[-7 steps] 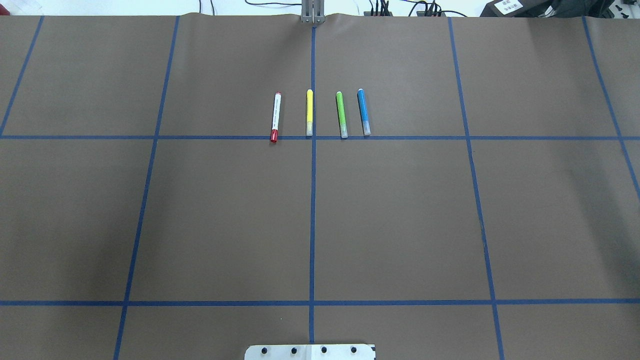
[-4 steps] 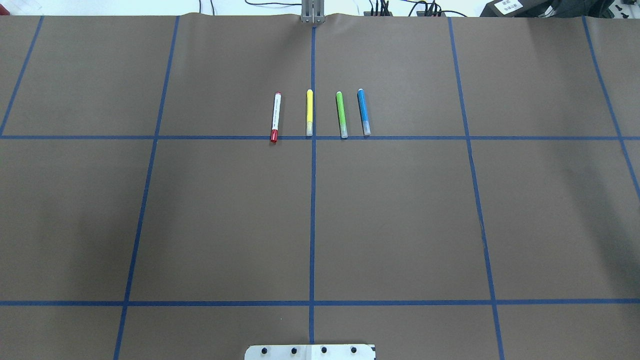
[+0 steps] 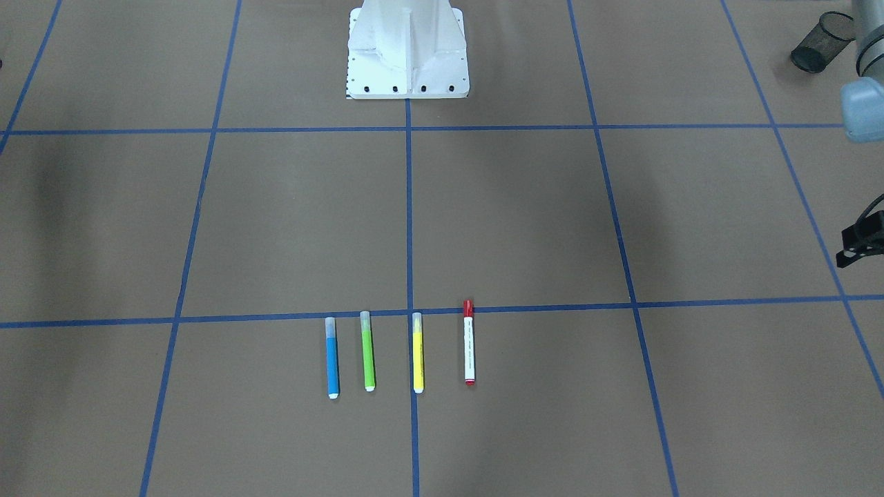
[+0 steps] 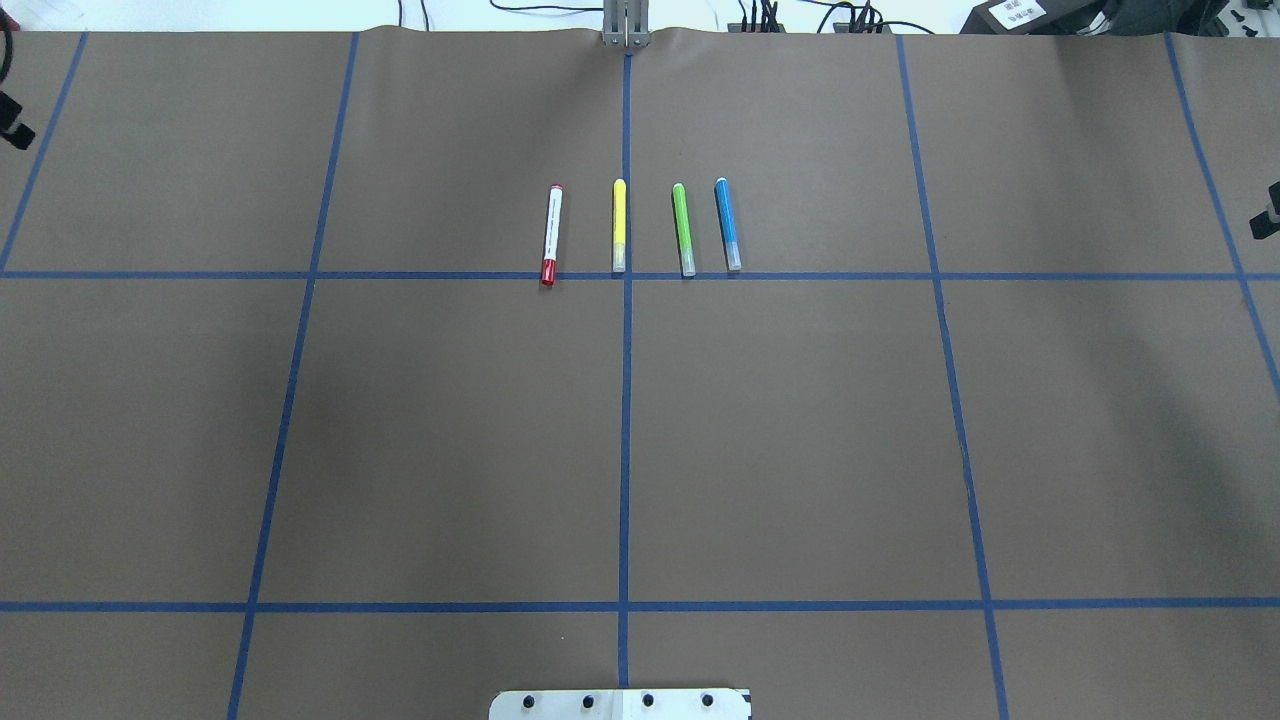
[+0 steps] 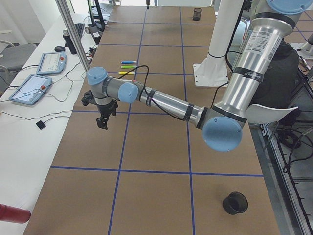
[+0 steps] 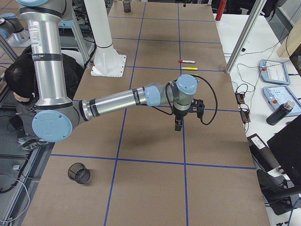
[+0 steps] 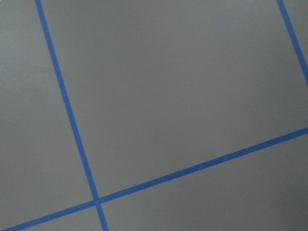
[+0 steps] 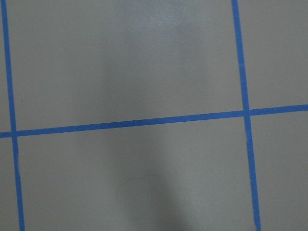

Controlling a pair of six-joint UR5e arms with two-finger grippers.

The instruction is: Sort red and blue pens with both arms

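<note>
The left fingers hang pointing down over the left end of the surface. They are wide open, and no object shows in them. The right fingers hang the same way over the right end, just as wide open. Well apart from both, the red pen and the blue pen lie at the two ends of a row. The yellow marker and the green marker lie between them.

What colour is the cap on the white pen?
The white pen's cap is red; overhead view.
</note>
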